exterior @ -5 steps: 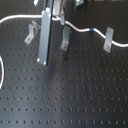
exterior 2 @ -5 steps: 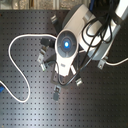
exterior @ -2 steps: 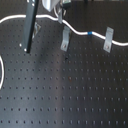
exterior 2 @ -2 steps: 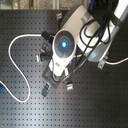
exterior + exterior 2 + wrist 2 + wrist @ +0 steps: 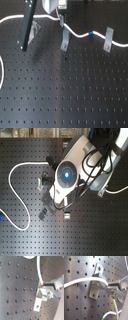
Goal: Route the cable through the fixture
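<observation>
The black metal worktop point(image 5: 65, 95) is full of little holes, so parts can be bolted down in rows. In the first exterior view, going left to right, the long thin white cable point(image 5: 15, 19) loops off the worktop's left edge, then runs along near the far edge. Next comes a small grey metal bracket point(image 5: 35, 30) beside a dark post point(image 5: 27, 25). Then the cable dips to a second small bracket point(image 5: 64, 41) in the middle, which stands upright so the cable can sit in it. Just above it hangs the robot's gripper point(image 5: 60, 20). Further right, the short blue tape band point(image 5: 90, 33) shows on the cable, and a third bracket point(image 5: 108, 40) stands near the right edge, where the cable runs on past.

In the first wrist view, the cable point(image 5: 79, 282) curves over the top of a grey bracket point(image 5: 97, 279), and the jaws look pressed together on the cable right beside it. This grip likely keeps the cable steady while it is guided into the bracket.
</observation>
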